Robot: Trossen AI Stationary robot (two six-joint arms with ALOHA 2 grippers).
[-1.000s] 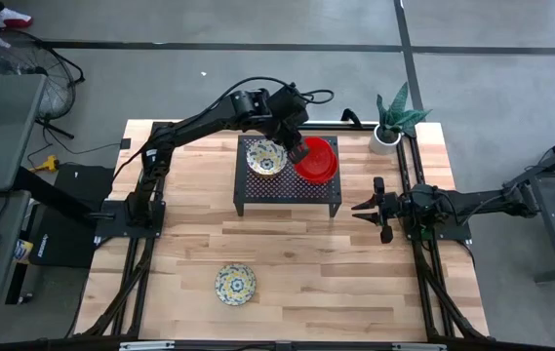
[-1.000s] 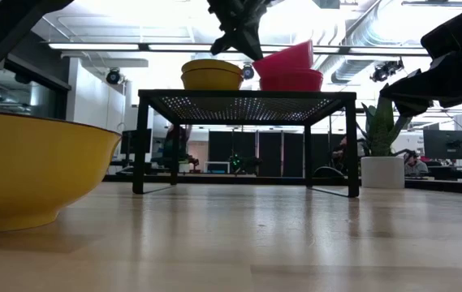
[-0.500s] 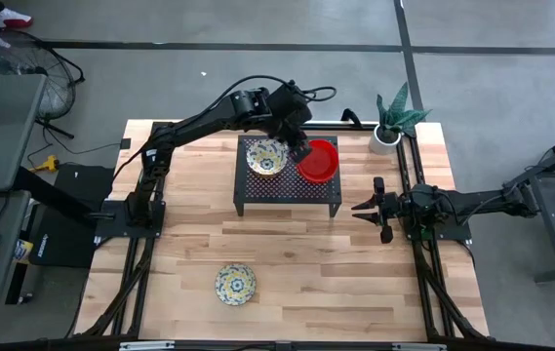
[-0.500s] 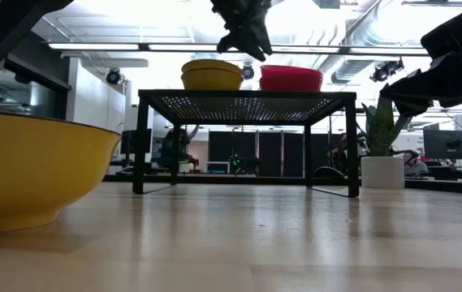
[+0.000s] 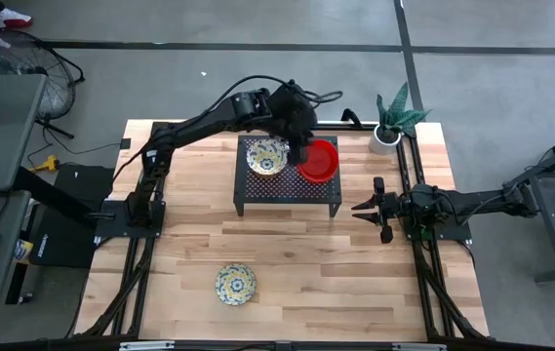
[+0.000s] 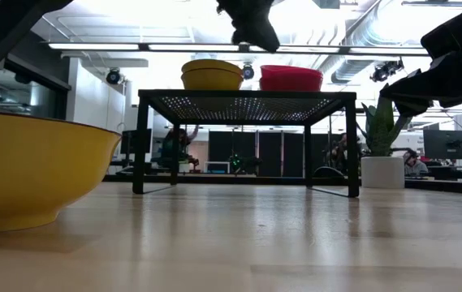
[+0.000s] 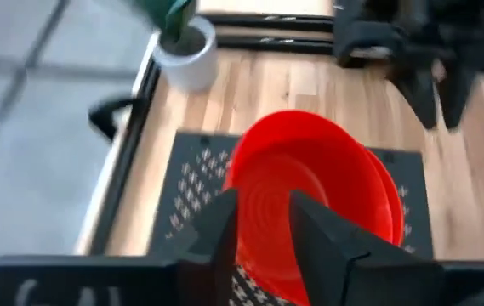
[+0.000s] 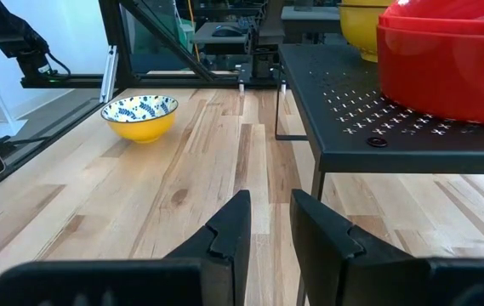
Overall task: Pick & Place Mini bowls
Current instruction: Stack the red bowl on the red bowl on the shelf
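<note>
A black mesh rack holds two bowl stacks: patterned bowls, yellow outside, and red bowls. My left gripper hovers above the rack between the stacks, over the red stack's near rim. It is open by a narrow gap and empty. One more patterned bowl stands on its base on the table near the front edge, and also shows in the right wrist view. My right gripper waits right of the rack, slightly open and empty.
A white plant pot with a green plant stands at the table's far right corner. Bare wooden tabletop lies between the rack and the front edge. The arms' black frame rails run along the table's left and right sides.
My left gripper has let go of a red bowl that sat tilted on the red stack. The bowl now lies level, nested in the stack. The gripper has risen above the rack.
</note>
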